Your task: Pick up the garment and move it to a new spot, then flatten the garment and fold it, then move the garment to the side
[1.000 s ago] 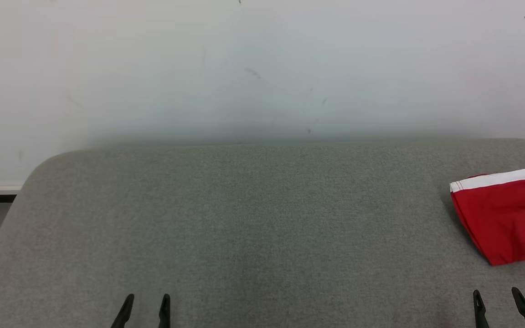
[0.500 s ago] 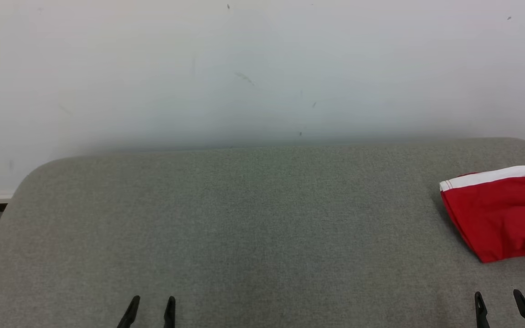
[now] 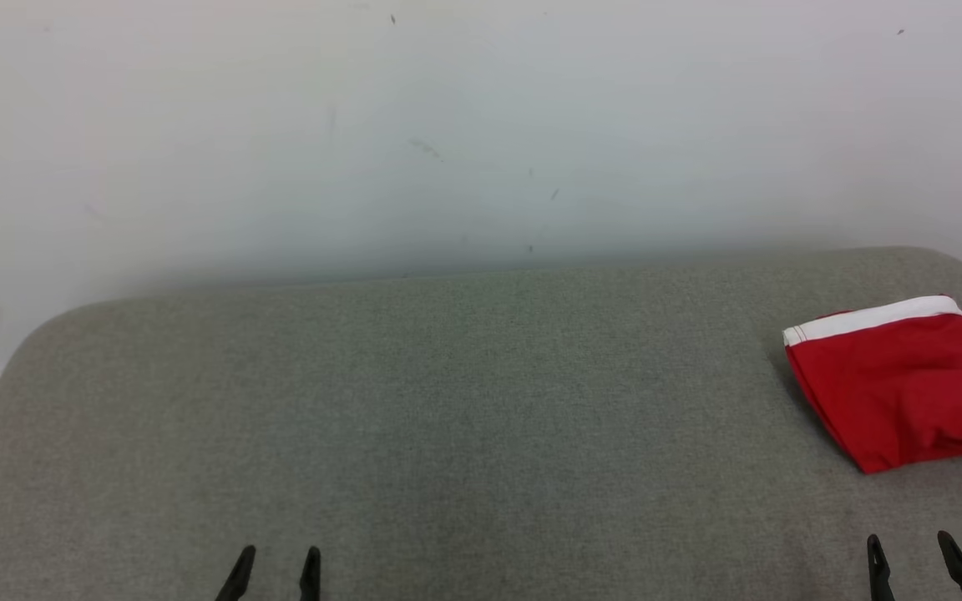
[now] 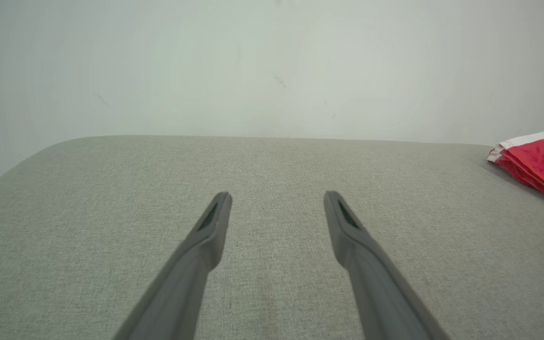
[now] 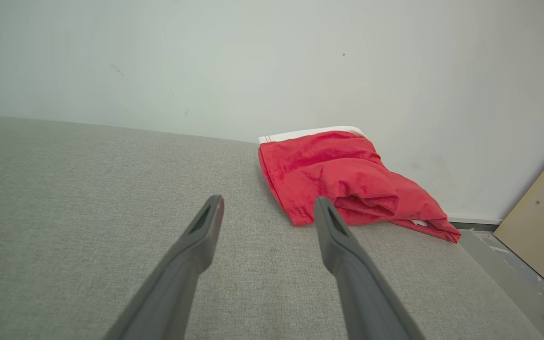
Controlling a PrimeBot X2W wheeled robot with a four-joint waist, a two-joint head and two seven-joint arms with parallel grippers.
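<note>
Both grippers, left gripper (image 3: 274,571) and right gripper (image 3: 915,561), hover with jaws spread, holding nothing. My red garment (image 3: 894,380) lies folded at the grey worktop's (image 3: 448,417) far right edge. I judge the side move finished; nothing calls for grasping.

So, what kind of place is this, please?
Probably a plain indoor test room set up for folding clothes: a grey fabric-covered table stands against a bare, scuffed white wall, with one red garment on it and a board leaning nearby.

grey fabric surface (image 3: 448,417) | white wall (image 3: 481,125) behind | tan board (image 5: 543,222) leaning right
</note>
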